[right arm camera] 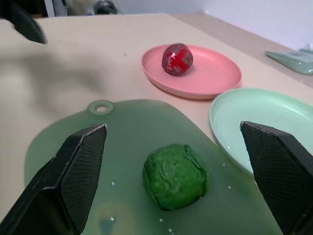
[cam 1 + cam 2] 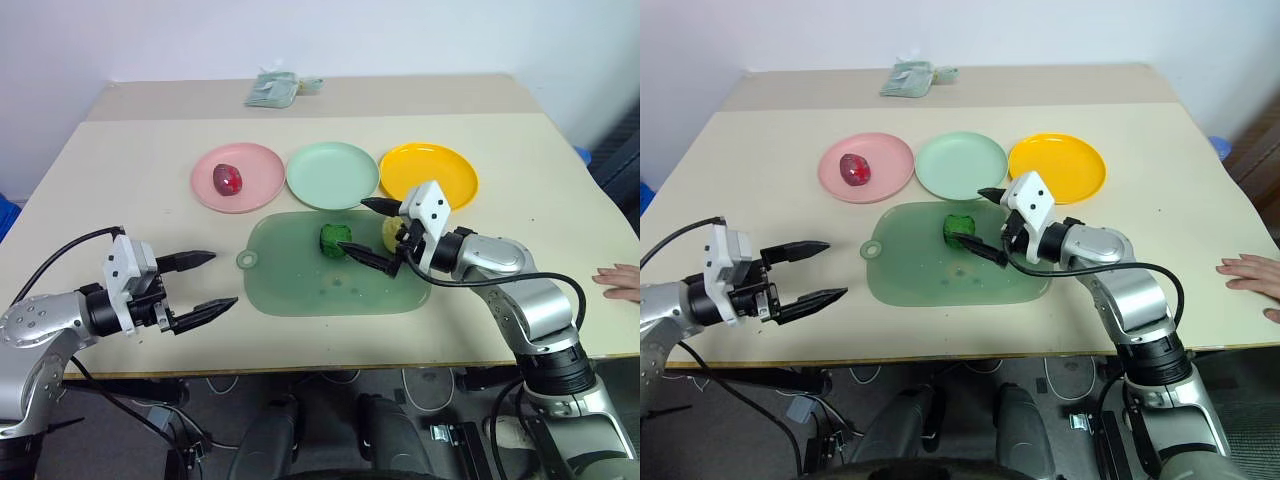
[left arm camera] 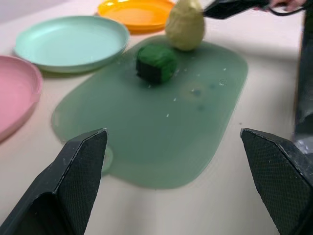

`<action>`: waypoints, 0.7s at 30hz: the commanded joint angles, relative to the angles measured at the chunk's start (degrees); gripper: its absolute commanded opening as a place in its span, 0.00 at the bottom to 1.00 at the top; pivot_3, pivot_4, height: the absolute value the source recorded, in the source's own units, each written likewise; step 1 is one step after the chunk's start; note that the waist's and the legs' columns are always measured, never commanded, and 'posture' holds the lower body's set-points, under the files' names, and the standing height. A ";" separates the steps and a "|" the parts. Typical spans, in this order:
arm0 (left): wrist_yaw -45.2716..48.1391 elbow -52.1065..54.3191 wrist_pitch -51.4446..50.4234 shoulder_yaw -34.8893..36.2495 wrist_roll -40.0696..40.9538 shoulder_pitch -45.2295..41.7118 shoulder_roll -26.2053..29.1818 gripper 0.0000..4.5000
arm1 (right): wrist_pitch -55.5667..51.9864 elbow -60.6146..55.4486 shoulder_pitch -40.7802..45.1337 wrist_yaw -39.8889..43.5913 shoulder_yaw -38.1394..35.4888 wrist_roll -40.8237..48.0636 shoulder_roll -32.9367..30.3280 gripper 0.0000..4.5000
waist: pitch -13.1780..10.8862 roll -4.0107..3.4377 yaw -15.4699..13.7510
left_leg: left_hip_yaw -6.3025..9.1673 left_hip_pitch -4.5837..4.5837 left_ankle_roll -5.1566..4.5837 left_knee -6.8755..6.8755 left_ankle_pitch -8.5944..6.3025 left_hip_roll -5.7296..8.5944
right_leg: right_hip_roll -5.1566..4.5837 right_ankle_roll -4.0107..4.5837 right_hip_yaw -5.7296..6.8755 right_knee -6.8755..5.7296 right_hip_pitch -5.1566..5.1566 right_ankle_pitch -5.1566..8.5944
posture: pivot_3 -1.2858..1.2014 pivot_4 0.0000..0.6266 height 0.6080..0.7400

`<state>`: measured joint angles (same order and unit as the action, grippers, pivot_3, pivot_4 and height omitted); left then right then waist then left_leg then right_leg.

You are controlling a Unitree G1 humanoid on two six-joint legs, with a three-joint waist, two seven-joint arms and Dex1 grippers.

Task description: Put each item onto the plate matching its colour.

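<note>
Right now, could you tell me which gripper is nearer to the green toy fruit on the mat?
The right. The right gripper hangs open just beside the green toy fruit, its fingers framing it. The left gripper is open near the table's front edge, off the mat's handle end.

Head stereo pair looks down over table (image 2: 120,180); wrist cams low, close, both sharing green mat (image 3: 161,127).
</note>
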<state>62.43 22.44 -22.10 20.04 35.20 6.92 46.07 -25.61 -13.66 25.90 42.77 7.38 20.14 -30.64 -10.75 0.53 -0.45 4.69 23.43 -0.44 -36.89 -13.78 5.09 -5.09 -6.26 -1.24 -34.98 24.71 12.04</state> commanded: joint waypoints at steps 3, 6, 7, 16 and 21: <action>1.70 3.84 1.72 5.46 1.53 5.63 0.75 0.99 | 1.41 3.52 5.32 0.00 4.12 -4.77 2.43 1.00 | -0.01 -0.01 0.45 | 0.00 0.00 0.00 0.04 0.00 -0.03 | 0.03 0.00 0.00 -0.04 0.05 0.00 | 0.52 0.24 1.00; 2.27 4.17 2.00 7.09 1.82 7.37 0.80 0.99 | 1.20 5.27 7.42 -0.15 5.58 -6.52 3.91 1.00 | -0.01 -0.03 0.84 | 0.00 0.00 0.00 0.05 0.00 -0.02 | 0.02 0.01 0.00 -0.06 0.06 0.00 | 0.52 0.24 1.00; 2.37 4.04 2.31 7.45 1.55 7.76 0.85 0.99 | 1.02 5.74 7.97 -0.12 5.89 -6.84 4.38 1.00 | -0.01 -0.02 0.83 | 0.00 0.00 0.01 0.06 0.00 -0.01 | 0.01 0.01 0.00 -0.06 0.07 0.00 | 0.52 0.24 1.00; 0.97 5.85 2.53 7.47 1.00 9.20 0.38 0.99 | -3.83 9.33 12.02 -0.31 10.20 -12.07 5.73 1.00 | -0.01 -0.02 1.17 | 0.00 0.00 0.02 0.07 0.00 0.00 | 0.02 0.00 0.01 -0.06 0.08 0.00 | 0.52 0.24 1.00; 0.06 6.84 1.96 7.45 1.19 9.26 0.49 0.99 | -7.52 10.21 14.35 -0.25 12.10 -14.55 6.03 1.00 | -0.01 -0.02 1.23 | 0.00 0.00 0.03 0.08 -0.01 0.00 | 0.03 0.00 0.00 -0.07 0.11 0.00 | 0.52 0.24 1.00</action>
<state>62.91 27.33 -20.59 26.13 35.66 16.05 46.18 -32.25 -2.91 38.53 42.60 19.17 6.74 -25.11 -10.77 0.51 0.78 4.69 23.43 -0.41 -36.81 -13.79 5.09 -5.06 -6.26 -1.24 -35.06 24.84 12.03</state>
